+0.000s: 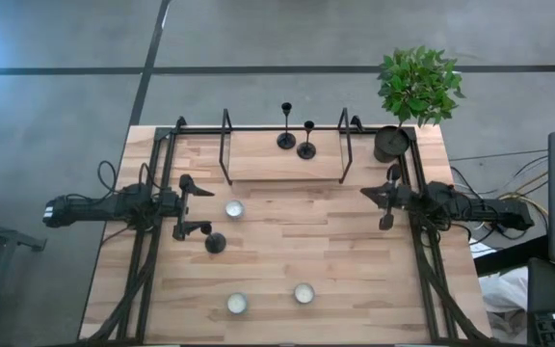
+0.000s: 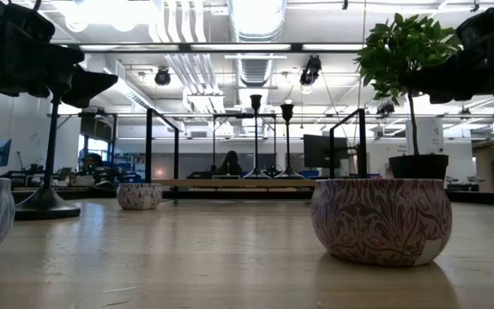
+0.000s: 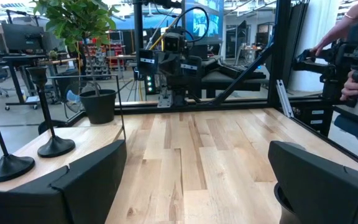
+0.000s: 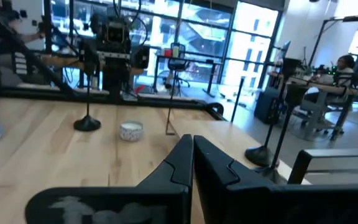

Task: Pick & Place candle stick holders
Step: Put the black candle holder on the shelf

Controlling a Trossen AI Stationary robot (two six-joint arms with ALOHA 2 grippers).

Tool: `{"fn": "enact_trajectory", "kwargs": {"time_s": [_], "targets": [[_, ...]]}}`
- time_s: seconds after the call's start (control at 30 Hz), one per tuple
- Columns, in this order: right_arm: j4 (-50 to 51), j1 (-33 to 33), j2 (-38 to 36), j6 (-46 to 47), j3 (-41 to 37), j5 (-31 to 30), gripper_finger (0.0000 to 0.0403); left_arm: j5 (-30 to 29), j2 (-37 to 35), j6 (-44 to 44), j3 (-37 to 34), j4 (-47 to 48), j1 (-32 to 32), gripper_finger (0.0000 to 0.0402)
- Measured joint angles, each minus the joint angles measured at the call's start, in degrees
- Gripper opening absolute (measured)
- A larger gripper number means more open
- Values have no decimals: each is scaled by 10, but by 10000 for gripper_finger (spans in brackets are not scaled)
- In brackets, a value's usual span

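Observation:
Two black candlestick holders (image 1: 285,140) (image 1: 305,149) stand by their round bases on a raised wooden shelf (image 1: 258,164) at the table's far edge; they also show in the left wrist view (image 3: 8,165) (image 3: 55,146). A third holder (image 1: 216,241) stands upright on the table by its base (image 2: 48,204), just past the near finger of my left gripper (image 1: 206,208). That gripper is open and level, with nothing between its fingers (image 3: 86,180). My right gripper (image 1: 366,193) is shut and empty at the table's right side, in front of the plant pot (image 1: 391,143). My left gripper: the third holder's stem (image 2: 52,146) rises right beside the near finger (image 1: 200,229). I cannot tell whether the finger touches it.
Three small patterned candle bowls (image 1: 234,209) (image 1: 237,304) (image 1: 303,293) sit on the table. Black upright frames (image 1: 225,145) (image 1: 345,145) flank the shelf. A person's hands (image 3: 353,68) show beyond the table's right side. Bare wood lies mid-table.

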State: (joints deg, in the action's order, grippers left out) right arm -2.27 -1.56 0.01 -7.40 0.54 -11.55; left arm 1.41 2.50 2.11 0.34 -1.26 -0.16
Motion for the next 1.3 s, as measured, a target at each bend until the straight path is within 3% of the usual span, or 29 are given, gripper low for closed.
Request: {"fn": "enact_trajectory", "kwargs": {"time_s": [0.4,1.3], "targets": [[0,0,49,62,0,1,8,0,0,0,0,0,0,399],[-1,0,76,44,0,0,9,0,0,0,0,0,0,399]]}}
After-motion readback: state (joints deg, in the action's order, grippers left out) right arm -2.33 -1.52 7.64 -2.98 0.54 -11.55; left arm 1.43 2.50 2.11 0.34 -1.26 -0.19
